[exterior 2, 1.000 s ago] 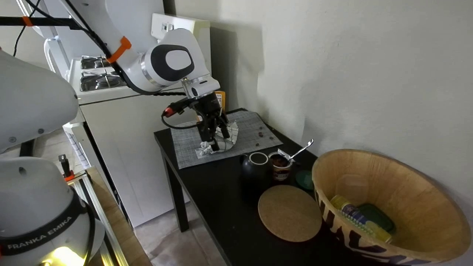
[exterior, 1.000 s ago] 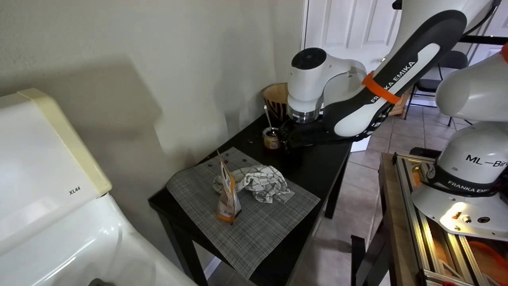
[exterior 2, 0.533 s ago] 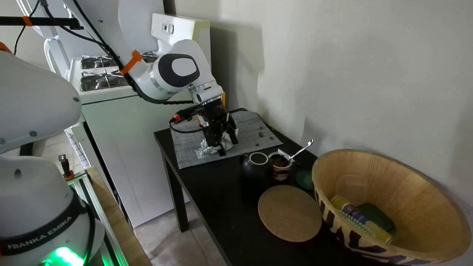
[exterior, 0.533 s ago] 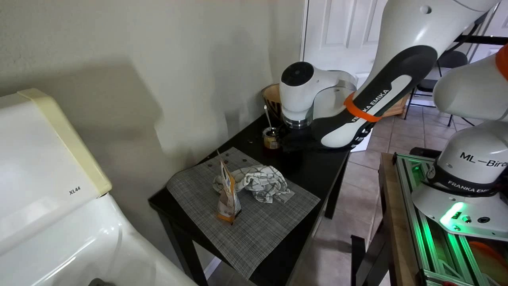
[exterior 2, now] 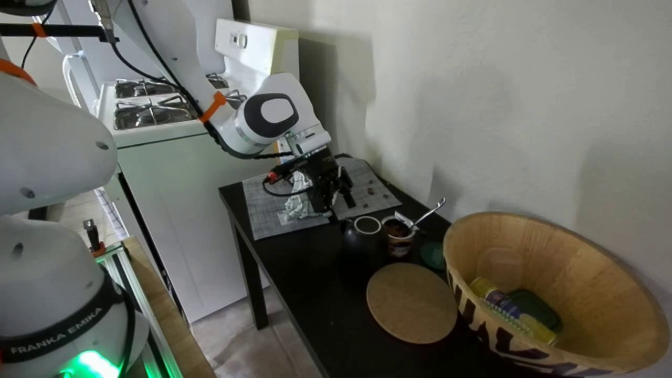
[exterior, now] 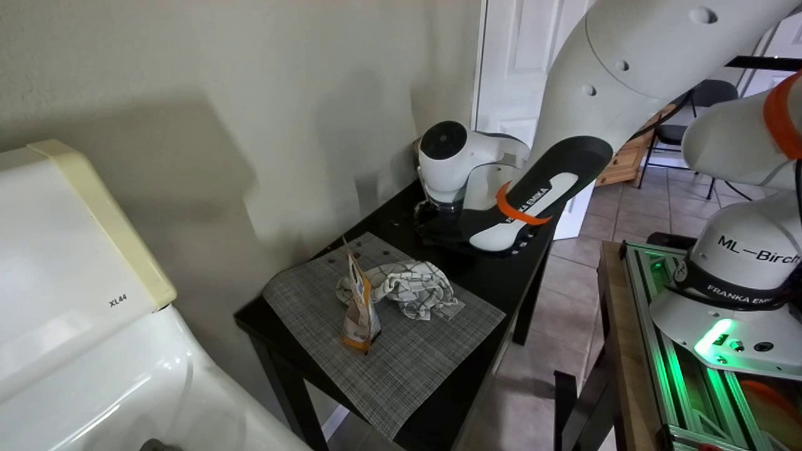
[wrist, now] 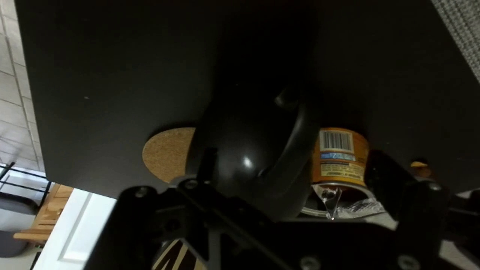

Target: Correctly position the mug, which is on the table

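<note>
The dark mug (exterior 2: 362, 247) stands on the black table (exterior 2: 294, 273). A pale ring shows on its upper end, so it looks upside down. In the wrist view the mug (wrist: 243, 150) fills the middle, its handle towards the right. In an exterior view the arm hides it. My gripper (exterior 2: 338, 206) is open and empty, above the placemat's edge, up and to the left of the mug in that view. In the wrist view the mug and an orange can lie between the spread fingers of the gripper (wrist: 292, 161). I see no contact.
An orange can (exterior 2: 400, 244) with a spoon stands close beside the mug. A round cork mat (exterior 2: 412, 304), a green lid (exterior 2: 433, 255) and the large wooden bowl (exterior 2: 504, 226) are nearby. The placemat (exterior: 401, 369) holds a crumpled cloth (exterior: 410, 285) and an orange bag (exterior: 360, 313).
My gripper has moved over the cloth towards the mug, rightward and slightly down in an exterior view, staying open. The base light has turned from yellowish white to green. The mug has not moved.
</note>
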